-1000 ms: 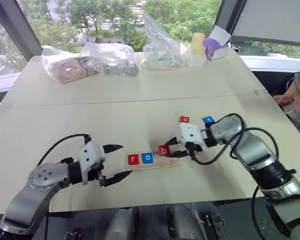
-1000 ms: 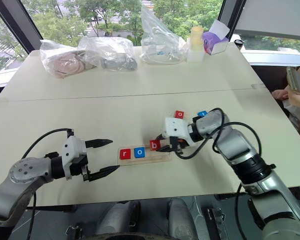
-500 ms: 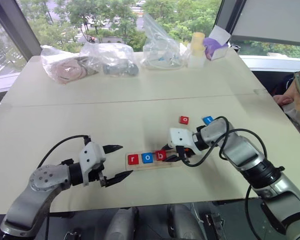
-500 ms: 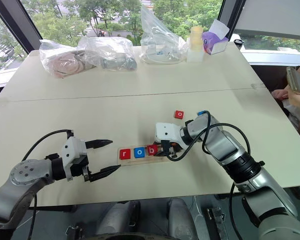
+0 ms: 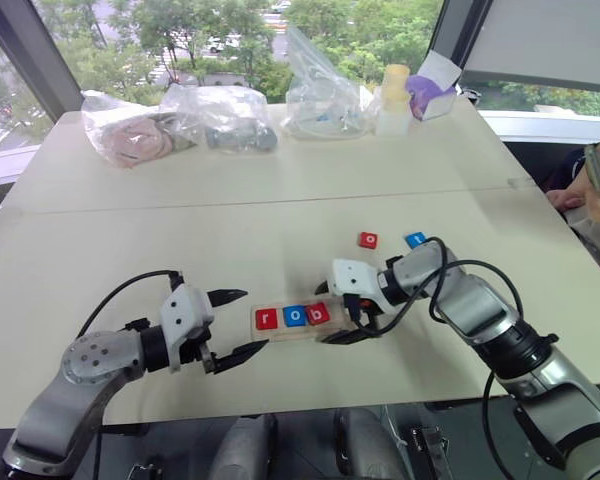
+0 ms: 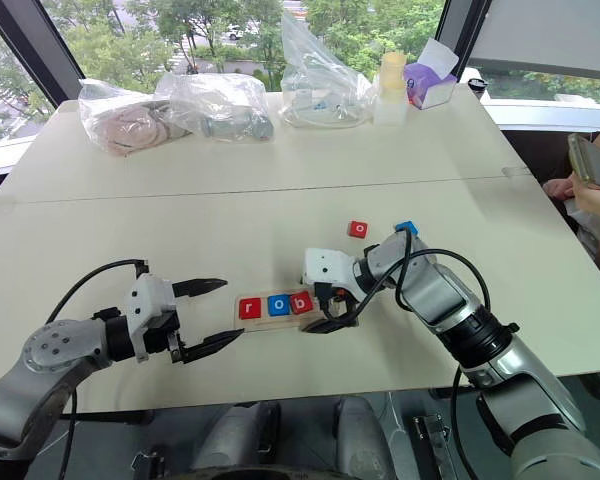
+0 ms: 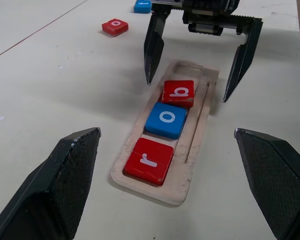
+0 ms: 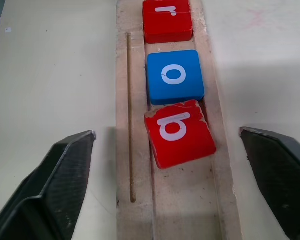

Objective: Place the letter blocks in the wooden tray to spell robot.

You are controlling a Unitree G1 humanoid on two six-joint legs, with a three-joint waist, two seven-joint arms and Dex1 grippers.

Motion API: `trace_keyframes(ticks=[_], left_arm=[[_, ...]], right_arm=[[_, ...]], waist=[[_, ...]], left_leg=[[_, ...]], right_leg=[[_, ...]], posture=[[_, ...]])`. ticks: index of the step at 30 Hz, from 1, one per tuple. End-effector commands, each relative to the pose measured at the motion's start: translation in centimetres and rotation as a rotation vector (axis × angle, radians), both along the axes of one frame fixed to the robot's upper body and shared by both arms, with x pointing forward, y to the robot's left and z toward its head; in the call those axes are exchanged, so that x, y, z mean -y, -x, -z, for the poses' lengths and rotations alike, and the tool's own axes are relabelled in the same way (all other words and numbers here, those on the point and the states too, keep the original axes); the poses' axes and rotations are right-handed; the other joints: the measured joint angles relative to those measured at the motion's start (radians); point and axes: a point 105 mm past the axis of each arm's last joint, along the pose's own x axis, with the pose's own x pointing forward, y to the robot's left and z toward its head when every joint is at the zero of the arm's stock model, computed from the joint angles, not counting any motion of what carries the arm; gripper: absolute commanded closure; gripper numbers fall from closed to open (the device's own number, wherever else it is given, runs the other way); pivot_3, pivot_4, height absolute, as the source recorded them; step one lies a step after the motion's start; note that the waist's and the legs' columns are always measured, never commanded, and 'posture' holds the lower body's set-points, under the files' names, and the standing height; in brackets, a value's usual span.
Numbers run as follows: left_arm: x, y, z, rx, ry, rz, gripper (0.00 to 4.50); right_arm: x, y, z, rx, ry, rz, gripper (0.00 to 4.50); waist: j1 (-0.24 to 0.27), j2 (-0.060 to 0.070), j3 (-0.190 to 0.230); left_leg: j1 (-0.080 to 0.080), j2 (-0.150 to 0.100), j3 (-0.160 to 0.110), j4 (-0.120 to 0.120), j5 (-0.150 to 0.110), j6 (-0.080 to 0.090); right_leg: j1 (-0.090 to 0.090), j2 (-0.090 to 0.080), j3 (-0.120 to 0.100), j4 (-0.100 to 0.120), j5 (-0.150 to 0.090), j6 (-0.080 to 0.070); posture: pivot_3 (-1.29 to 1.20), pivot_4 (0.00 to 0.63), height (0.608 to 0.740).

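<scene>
Released, the b block (image 8: 180, 132) now sits skewed in the wooden tray (image 8: 135, 150); my right end effector (image 5: 338, 314) gapes empty, nearer the loose red o block (image 5: 368, 240) beyond.

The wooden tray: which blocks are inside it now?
In the wooden tray lie a red r block, a blue o block and a red b block, slightly crooked. The right gripper's arm covers its far end in the head views.

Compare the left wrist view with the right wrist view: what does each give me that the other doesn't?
Left wrist: the open right claw straddling the wooden tray at its far end, with a loose red o block and a loose blue block beyond. Right wrist: the b block sits skewed, one corner at the tray wall. Both: r block, blue o block and b in the tray.
</scene>
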Motion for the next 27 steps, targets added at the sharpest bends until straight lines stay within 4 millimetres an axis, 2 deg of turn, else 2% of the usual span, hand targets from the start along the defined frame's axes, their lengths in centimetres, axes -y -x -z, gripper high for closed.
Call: trace_keyframes(ticks=[1,10,27], left_arm=[[0.6,0.3,-0.9,0.043,0.008,0.020,0.00],[0.7,0.2,-0.8,0.042,0.012,0.022,0.00],[1.1,0.1,-0.9,0.048,0.018,0.027,0.00]], right_arm=[[-1.0,0.0,-1.3,0.058,-0.025,-0.038,0.05],[-0.6,-1.4,-3.4,0.102,-0.091,0.043,0.05],[-0.3,-1.4,-1.1,0.116,-0.015,0.012,0.05]], waist=[[0.000,0.000,0.000],[0.001,0.000,0.000],[0.000,0.000,0.000]], left_leg=[[0.000,0.000,0.000,0.000,0.000,0.000],[0.000,0.000,0.000,0.000,0.000,0.000],[-0.001,0.000,0.000,-0.001,0.000,0.000]], right_leg=[[0.000,0.000,0.000,0.000,0.000,0.000],[0.000,0.000,0.000,0.000,0.000,0.000],[-0.001,0.000,0.000,-0.001,0.000,0.000]], posture=[[0.00,0.150,0.740],[0.00,0.150,0.740],[0.00,0.150,0.740]])
